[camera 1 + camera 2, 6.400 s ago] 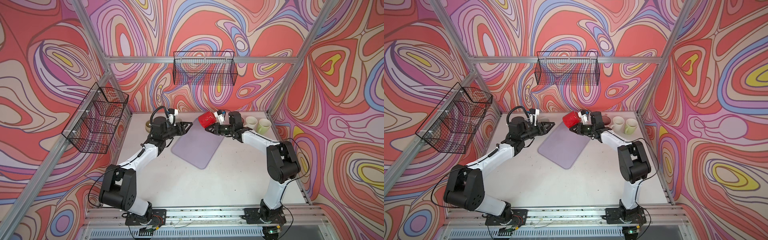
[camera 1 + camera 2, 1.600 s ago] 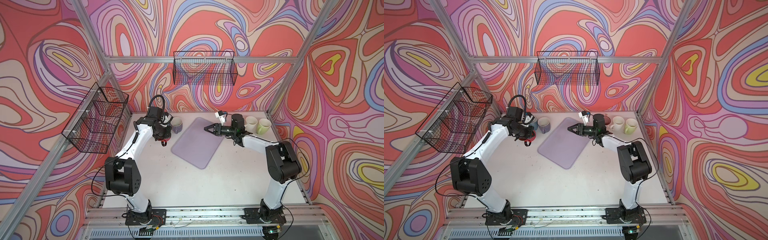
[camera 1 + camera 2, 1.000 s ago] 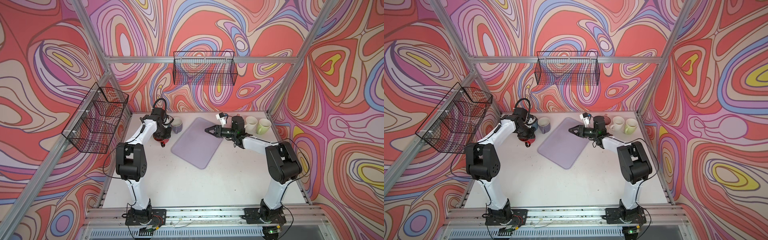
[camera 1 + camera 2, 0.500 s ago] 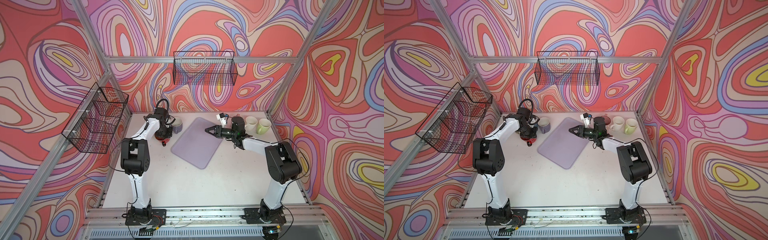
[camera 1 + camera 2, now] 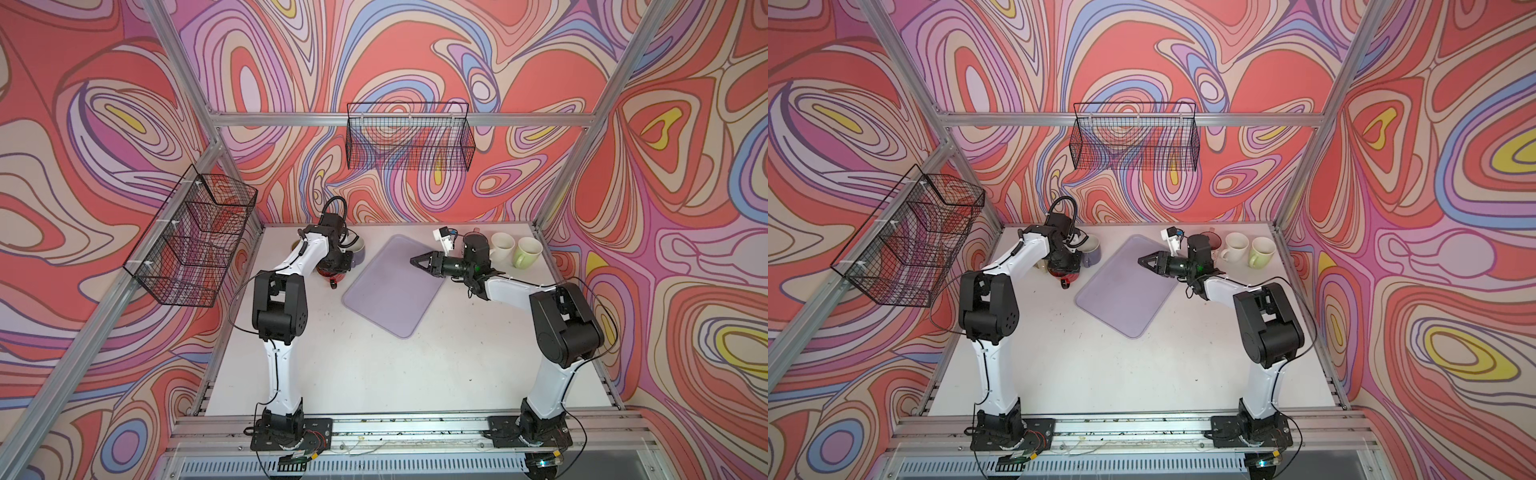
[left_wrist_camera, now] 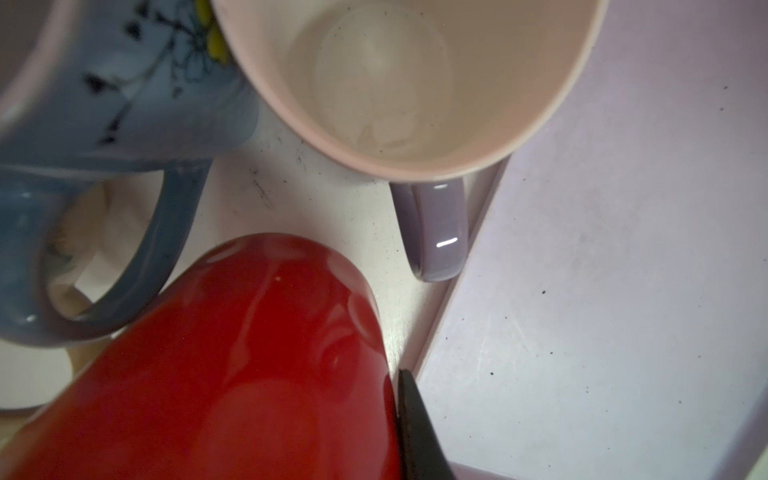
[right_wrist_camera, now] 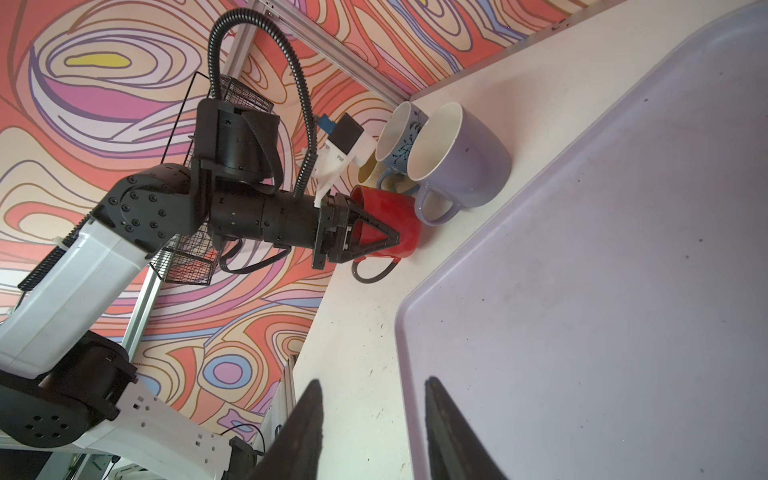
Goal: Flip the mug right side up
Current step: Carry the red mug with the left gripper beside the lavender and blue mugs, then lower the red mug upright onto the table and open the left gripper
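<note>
The red mug point(image 5: 331, 275) stands mouth up at the back left of the table, with its dark handle point(image 5: 333, 284) toward the front; it also shows as red mug point(image 5: 1065, 275). My left gripper point(image 7: 376, 235) comes down from above and is shut on the mug's wall point(image 7: 397, 218), one finger inside and one outside. In the left wrist view the red mug point(image 6: 232, 365) fills the lower frame, with one black finger point(image 6: 415, 428) against its side. Whether the base touches the table I cannot tell. My right gripper point(image 5: 412, 261) hovers open and empty over the tray's far edge; it shows as right gripper point(image 7: 372, 386) in its own wrist view.
A purple mug point(image 5: 358, 254) and a blue flowered mug point(image 7: 399, 141) stand upright right behind the red one. The lilac tray point(image 5: 395, 291) lies mid-table. A white mug point(image 5: 502, 245) and a green mug point(image 5: 527, 251) sit at the back right. Wire baskets point(image 5: 409, 141) hang on the walls.
The red mug was in my right gripper several seconds ago and is now in my left. Over the last second the left arm folded inward above it; the right gripper barely moved.
</note>
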Controlling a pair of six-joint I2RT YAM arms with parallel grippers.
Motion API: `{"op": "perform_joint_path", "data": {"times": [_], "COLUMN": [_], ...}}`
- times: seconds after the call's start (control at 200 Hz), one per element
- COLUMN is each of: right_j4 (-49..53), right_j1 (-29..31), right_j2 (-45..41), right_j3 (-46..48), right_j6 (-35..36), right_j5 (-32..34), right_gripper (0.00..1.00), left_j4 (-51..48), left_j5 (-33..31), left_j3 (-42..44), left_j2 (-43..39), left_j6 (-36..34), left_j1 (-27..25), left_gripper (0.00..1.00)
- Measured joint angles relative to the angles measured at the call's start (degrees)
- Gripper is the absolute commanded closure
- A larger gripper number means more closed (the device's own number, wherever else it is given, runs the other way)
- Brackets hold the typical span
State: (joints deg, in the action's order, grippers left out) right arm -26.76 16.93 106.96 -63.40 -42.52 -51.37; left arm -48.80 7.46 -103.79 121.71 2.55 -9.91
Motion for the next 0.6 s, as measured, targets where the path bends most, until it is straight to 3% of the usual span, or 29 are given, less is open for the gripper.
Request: {"op": "perform_joint_path", "data": {"times": [0.596], "right_j4": [-0.8], "right_j1": [0.0], "right_j2": [0.0], "right_j3": [1.2], "right_j6": [-0.3], "right_j5": [0.2], "right_gripper": [0.59], "left_j4": [-1.2], "left_j5": [-1.1], "left_j3": [-3.5], "left_j2": [4.4], "left_j6": [-0.7], "left_j1": [-0.7], "left_gripper": [1.00]}}
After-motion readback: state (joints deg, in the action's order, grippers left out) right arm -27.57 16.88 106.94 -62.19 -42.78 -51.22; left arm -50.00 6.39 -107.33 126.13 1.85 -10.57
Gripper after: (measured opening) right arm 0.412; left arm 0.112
